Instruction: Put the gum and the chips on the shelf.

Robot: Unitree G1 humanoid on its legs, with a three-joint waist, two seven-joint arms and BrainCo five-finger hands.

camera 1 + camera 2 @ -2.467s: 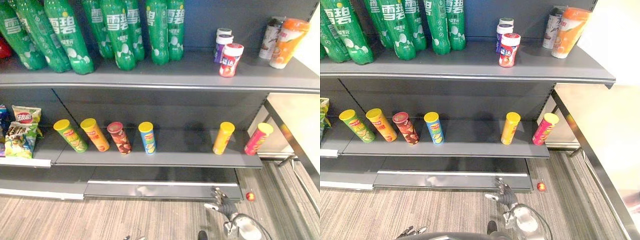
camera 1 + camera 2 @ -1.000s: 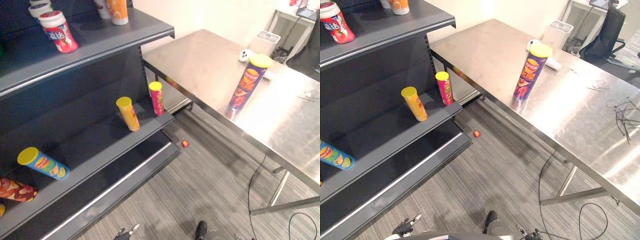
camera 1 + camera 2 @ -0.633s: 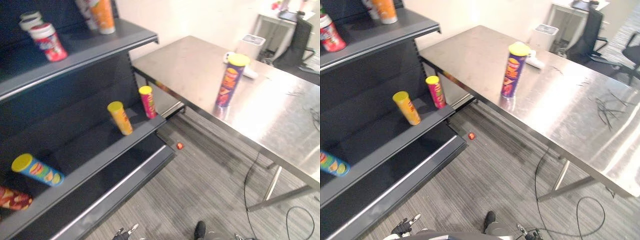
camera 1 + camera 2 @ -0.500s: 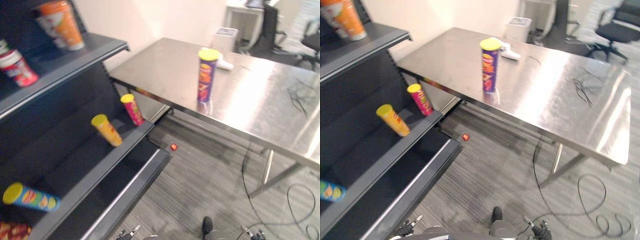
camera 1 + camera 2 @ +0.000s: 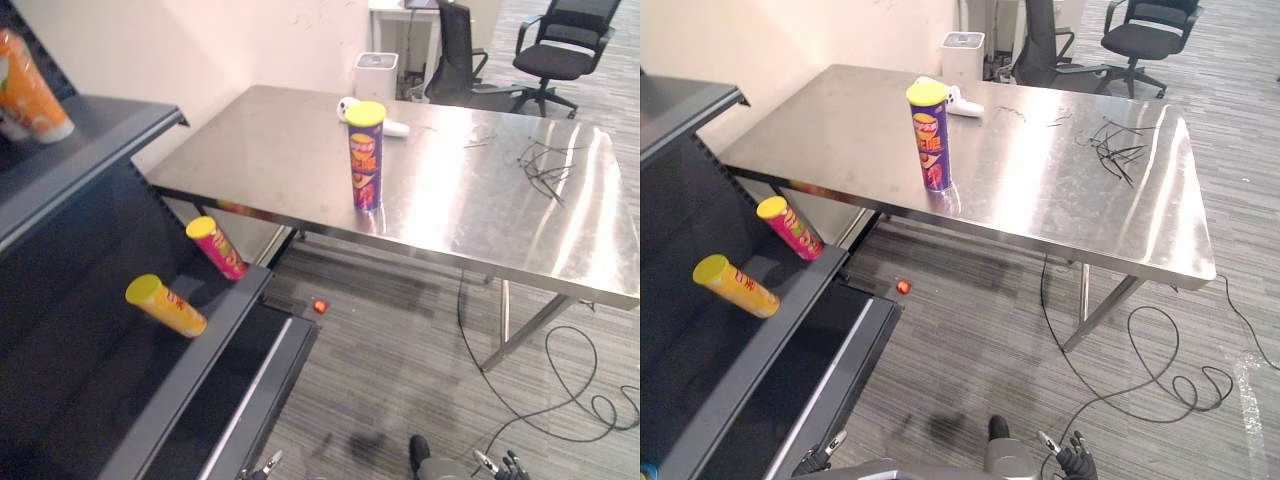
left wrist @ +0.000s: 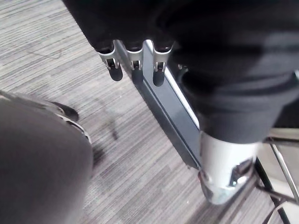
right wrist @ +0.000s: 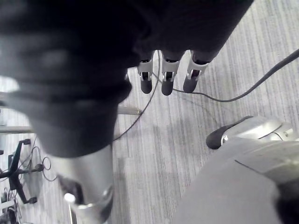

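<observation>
**Dangling empty: left hand (image 6: 136,65) and right hand (image 7: 167,77) down low, chips can (image 5: 365,155) up on the table (image 5: 270,150)**

Both hands hang down over the grey striped carpet, and neither has anything in it. In the left wrist view the left hand's fingers point straight down, loose and apart, with a dark base rail running along the floor just past them. Same story on the right: fingers straight, relaxed, nothing between them.

From the head, the fingertips of each hand peek in at the bottom edge, left one low by the shelf (image 5: 195,365), right one further out over the carpet.

And the chips? The tall purple chips can with its yellow lid stands upright on the steel table, well apart from both hands. A small white object (image 5: 392,126) lies on the table just behind it; whether that is the gum, I cannot tell.

Over on the left, the dark shelf. On its lower level two cans lean back: a yellow can (image 5: 165,305) nearer, a pink can (image 5: 218,248) at the far end by the table. An orange cup (image 5: 28,88) sits on the upper level.

Down on the floor, a little red ball (image 5: 320,306) rests between shelf and table. Thin black wires (image 5: 545,165) lie scattered at the table's far right. Beyond the table stand a white bin (image 5: 377,75) and a black office chair (image 5: 560,50).
</observation>
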